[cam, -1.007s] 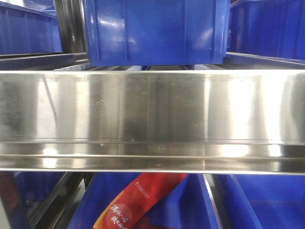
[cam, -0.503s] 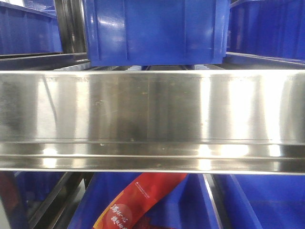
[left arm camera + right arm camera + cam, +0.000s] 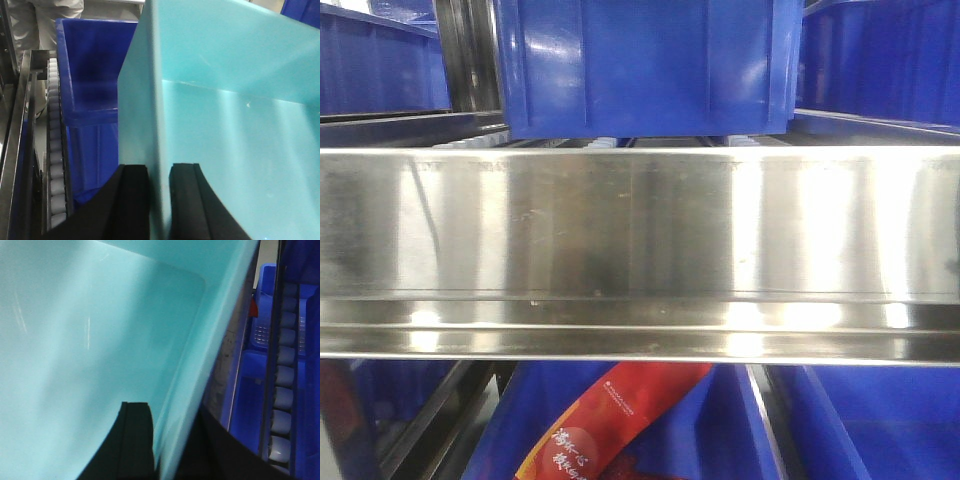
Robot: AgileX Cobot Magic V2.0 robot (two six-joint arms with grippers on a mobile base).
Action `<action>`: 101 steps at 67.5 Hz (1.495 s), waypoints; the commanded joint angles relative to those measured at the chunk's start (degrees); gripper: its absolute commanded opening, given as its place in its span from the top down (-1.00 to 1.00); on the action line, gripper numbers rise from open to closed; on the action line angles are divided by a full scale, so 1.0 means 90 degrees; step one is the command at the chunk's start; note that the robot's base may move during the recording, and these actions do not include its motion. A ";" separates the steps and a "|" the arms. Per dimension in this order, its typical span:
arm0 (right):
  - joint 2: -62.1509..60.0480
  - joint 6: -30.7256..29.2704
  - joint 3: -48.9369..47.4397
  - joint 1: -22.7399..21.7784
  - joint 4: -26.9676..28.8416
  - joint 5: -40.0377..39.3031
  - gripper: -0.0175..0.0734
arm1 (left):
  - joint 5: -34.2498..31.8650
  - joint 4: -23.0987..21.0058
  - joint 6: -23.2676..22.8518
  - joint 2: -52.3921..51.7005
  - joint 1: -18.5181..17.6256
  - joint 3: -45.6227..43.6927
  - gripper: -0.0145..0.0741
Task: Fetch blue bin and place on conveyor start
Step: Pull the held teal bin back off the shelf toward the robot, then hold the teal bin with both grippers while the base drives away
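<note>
The blue bin, a light turquoise tub, fills both wrist views. In the left wrist view its left wall [image 3: 150, 100] runs between the two black fingers of my left gripper [image 3: 159, 172], one outside and one inside, shut on that wall. In the right wrist view its right wall [image 3: 200, 365] runs between the fingers of my right gripper [image 3: 167, 432], shut on it. The tub's inside [image 3: 75, 340] looks empty. The conveyor start does not show in any view. Neither gripper nor the tub shows in the front view.
A shiny steel shelf rail [image 3: 640, 250] spans the front view, dark blue bins [image 3: 640, 60] above and below it, a red packet [image 3: 610, 420] in the lower one. A dark blue bin [image 3: 90, 75] and roller tracks [image 3: 54, 150] flank the tub; rollers [image 3: 282, 390] at right.
</note>
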 commanded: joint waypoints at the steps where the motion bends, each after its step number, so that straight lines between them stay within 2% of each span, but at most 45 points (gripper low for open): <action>1: -0.0070 -0.0216 -0.0046 -0.0025 -0.0178 -0.0061 0.95 | -0.0439 -0.0034 -0.0050 -0.0081 -0.0009 -0.0042 0.92; 101: -0.0070 -0.0216 -0.0046 -0.0025 -0.0178 -0.0135 0.95 | -0.0439 -0.0034 -0.0050 -0.0081 -0.0009 -0.0042 0.92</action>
